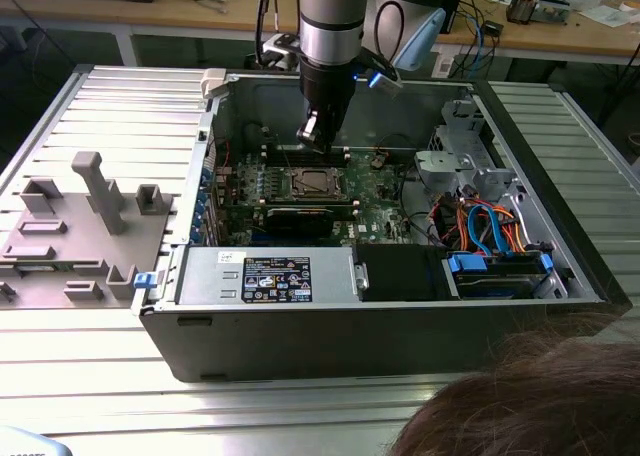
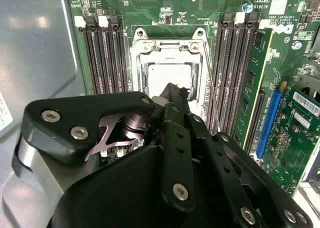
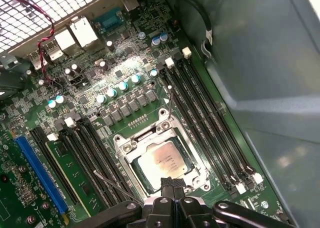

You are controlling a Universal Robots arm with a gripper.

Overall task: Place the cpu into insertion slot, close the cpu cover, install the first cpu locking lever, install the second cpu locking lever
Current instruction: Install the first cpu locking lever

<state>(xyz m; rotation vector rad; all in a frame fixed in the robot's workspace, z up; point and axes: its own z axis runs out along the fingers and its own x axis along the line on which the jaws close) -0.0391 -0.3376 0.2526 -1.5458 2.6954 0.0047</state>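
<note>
The cpu (image 3: 161,160), a silvery-tan square, lies in the socket on the green motherboard (image 1: 375,181); it also shows in the second wrist view (image 2: 167,75). The cpu cover (image 3: 125,149), a silvery frame, lies flat around it. One thin locking lever (image 3: 169,100) sticks out from a socket corner, and a second lever (image 3: 111,183) runs slanted beside the socket, both looking unlatched. My gripper (image 3: 172,184) hangs just above the socket's edge, fingers shut with nothing between them. In the exterior view the gripper (image 1: 312,131) hovers over the socket (image 1: 315,184).
Memory slots (image 3: 210,123) flank the socket on both sides. The open case has walls (image 1: 330,331) all round, with a black card (image 1: 295,216), a power supply (image 1: 270,276) and cable bundles (image 1: 480,226) inside. A grey fixture (image 1: 90,226) sits at the exterior view's left. A person's hair (image 1: 530,401) shows in front.
</note>
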